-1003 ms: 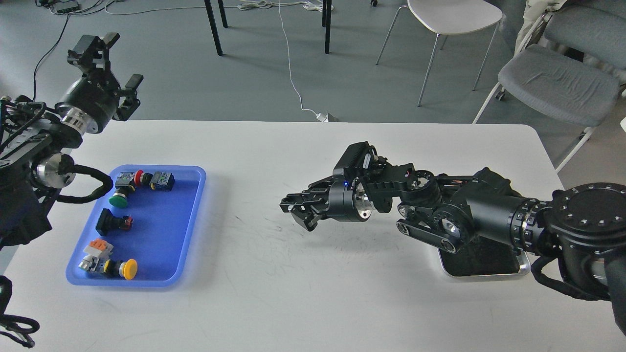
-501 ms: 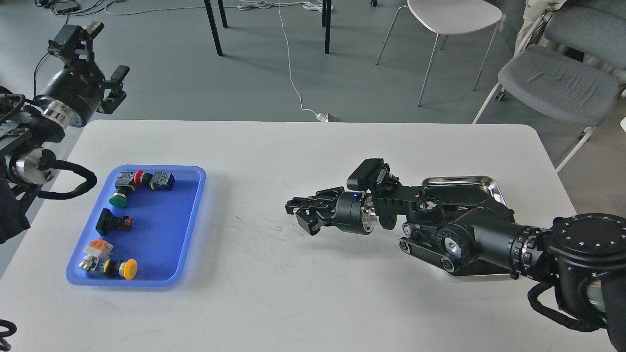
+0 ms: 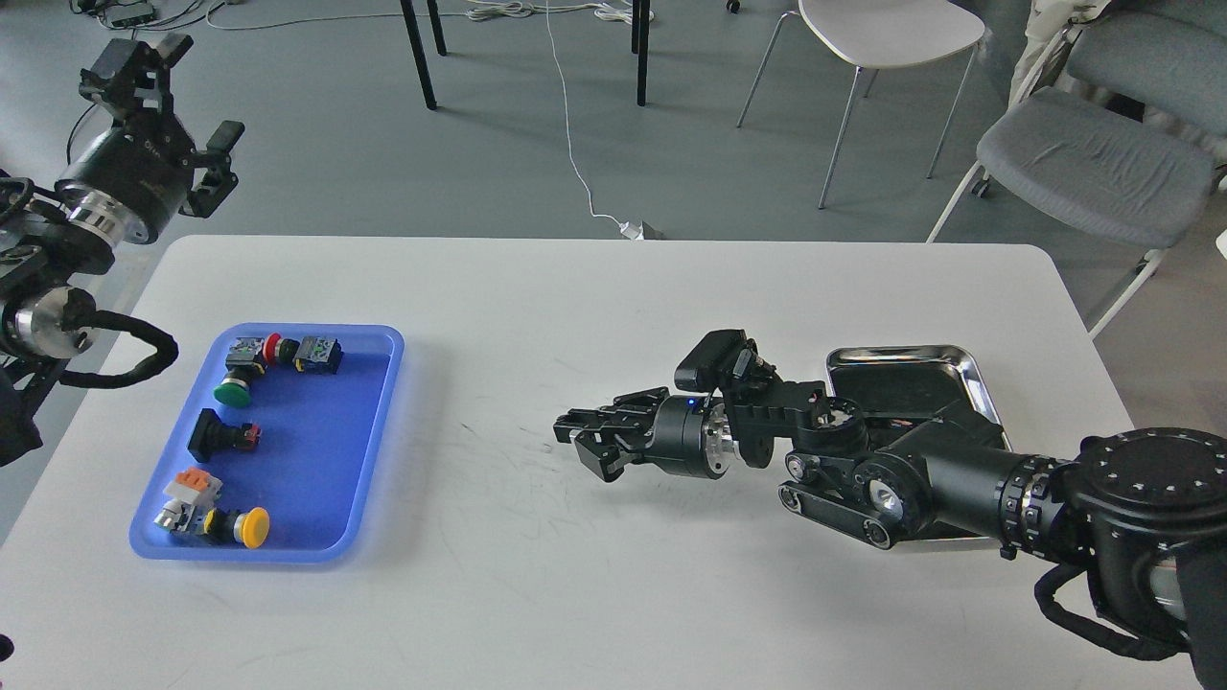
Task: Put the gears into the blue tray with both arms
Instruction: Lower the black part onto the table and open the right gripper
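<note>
Movement since the earlier frames shows in both arms: the left arm point(image 3: 57, 240) has risen slightly and still sits off the table's far left corner, while the right arm point(image 3: 920, 479) has sunk lower and uncovered the far half of the steel tray point(image 3: 906, 359) at 3 o'clock. Everything in the blue tray lies as it did before. That tray rests on the white table point(image 3: 594, 594) at 9 o'clock, a rounded rectangle with a raised rim, its long side running away from the viewer. It holds push-button switches along its left half: a green-capped one point(image 3: 233, 391), a red-capped one point(image 3: 272, 346) and a dark block point(image 3: 319, 354) at the far end, a black one point(image 3: 220, 435) in the middle, and an orange-and-white one point(image 3: 189, 489) beside a yellow-capped one point(image 3: 251, 527) at the near end. No gears can be made out in either tray; the steel tray's dark inside is partly hidden by the arm. The right gripper point(image 3: 572, 436) points toward 9 o'clock low over bare tabletop at the centre, its fingers closed with nothing visible between them. The left gripper point(image 3: 182, 96) is raised over the floor, pointing toward 1 o'clock, fingers spread wide and empty.
</note>
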Controlling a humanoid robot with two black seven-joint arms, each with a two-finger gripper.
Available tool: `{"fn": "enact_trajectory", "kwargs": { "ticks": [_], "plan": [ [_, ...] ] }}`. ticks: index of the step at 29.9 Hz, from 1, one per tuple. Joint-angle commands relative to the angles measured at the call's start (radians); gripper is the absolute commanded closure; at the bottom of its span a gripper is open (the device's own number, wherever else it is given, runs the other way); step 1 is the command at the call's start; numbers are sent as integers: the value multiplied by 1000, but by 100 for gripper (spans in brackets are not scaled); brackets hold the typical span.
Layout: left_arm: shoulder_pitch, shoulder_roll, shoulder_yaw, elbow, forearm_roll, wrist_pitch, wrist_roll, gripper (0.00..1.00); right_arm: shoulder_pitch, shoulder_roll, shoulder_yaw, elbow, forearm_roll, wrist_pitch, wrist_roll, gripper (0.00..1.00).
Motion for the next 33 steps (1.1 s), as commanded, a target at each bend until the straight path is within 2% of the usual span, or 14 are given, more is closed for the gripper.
{"fn": "enact_trajectory", "kwargs": {
  "ticks": [1, 7, 22, 29, 31, 33],
  "plan": [
    [0, 6, -1, -4, 0, 2, 0, 1, 0, 0, -9, 1, -1, 12, 0, 97],
    [0, 14, -1, -4, 0, 0, 0, 1, 0, 0, -11, -2, -3, 17, 0, 94],
    [0, 14, -3, -18, 0, 3, 0, 1, -2, 0, -9, -13, 0, 17, 0, 77],
    [0, 14, -3, -18, 0, 6, 0, 1, -3, 0, -7, -17, 2, 17, 0, 59],
    [0, 14, -3, -18, 0, 6, 0, 1, -5, 0, -6, -20, 3, 17, 0, 49],
    [0, 14, -3, -18, 0, 6, 0, 1, -8, 0, -4, -20, 3, 17, 0, 46]
  ]
}}
